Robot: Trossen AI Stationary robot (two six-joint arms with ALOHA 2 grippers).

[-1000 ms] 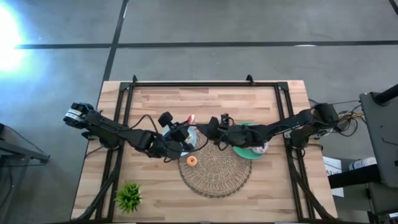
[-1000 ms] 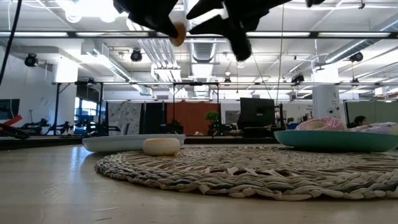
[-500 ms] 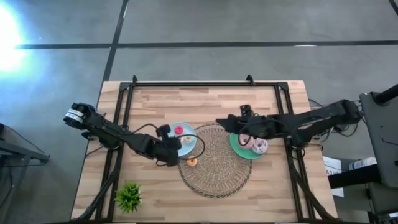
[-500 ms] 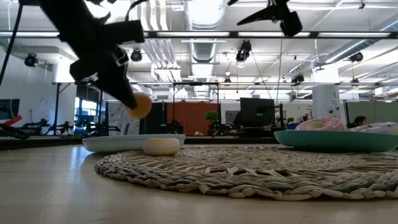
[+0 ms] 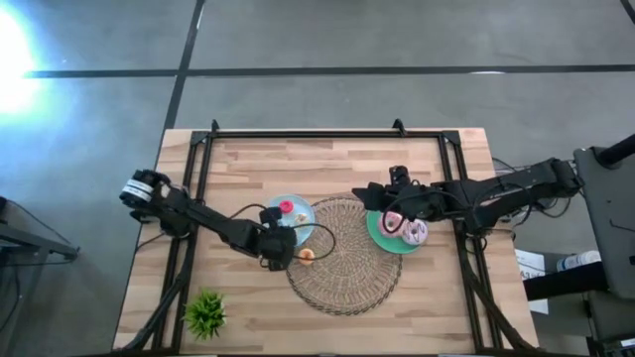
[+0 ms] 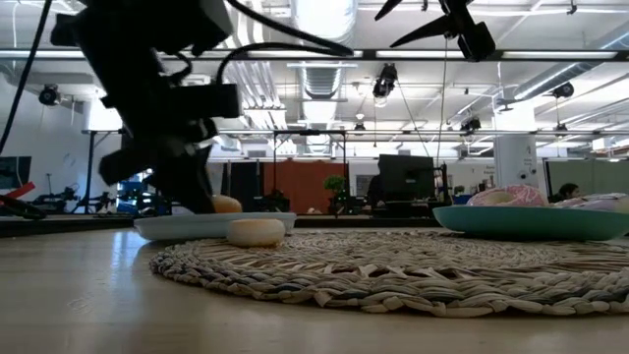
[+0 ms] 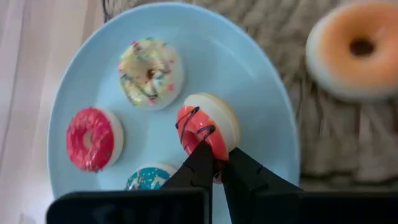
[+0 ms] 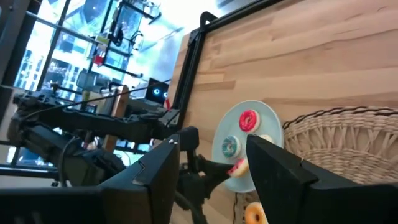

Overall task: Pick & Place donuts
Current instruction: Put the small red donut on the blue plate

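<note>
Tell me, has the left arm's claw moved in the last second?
Yes. The left gripper has come down from high above to the blue plate, carrying a donut.

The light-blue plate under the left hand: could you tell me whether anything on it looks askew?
Yes. The red-frosted donut pinched in the left hand stands tilted on edge on the light-blue plate, while the pink-red and sprinkled white donuts lie flat.

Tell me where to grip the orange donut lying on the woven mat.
Come straight down on the orange donut: it lies flat, hole up, on the woven mat. Pinch across one side of the ring, hole to outer edge, probably on the side away from the light-blue plate.
</note>
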